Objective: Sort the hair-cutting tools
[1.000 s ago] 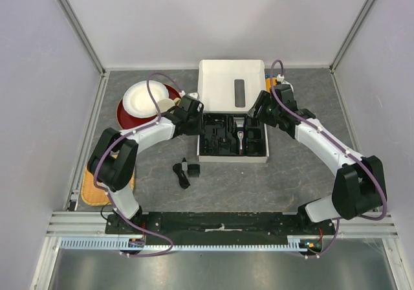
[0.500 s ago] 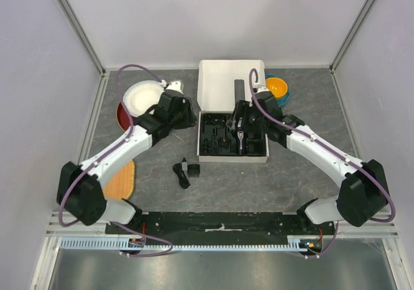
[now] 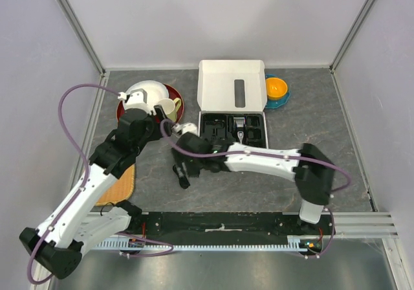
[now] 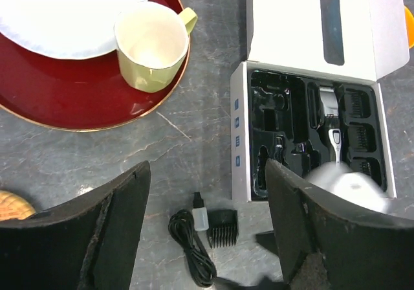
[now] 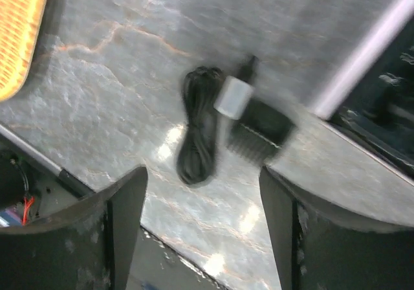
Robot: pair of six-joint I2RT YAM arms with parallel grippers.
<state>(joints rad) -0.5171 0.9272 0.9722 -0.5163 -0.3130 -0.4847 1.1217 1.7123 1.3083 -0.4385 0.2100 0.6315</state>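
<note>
Just beneath right end effector (image 5: 204, 222): comb attachment (image 5: 262, 133) beside coiled cord (image 5: 197, 125).

Black comb attachment (image 4: 222, 227), white box (image 4: 310, 24)

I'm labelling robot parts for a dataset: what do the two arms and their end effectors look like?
The left arm and right arm have white links and black joints, each trailing a purple cable. The left end effector and right end effector each have two broad black fingers.

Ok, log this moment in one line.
left claw open, empty | right claw open over comb attachment and coiled cable | clipper in box
</note>
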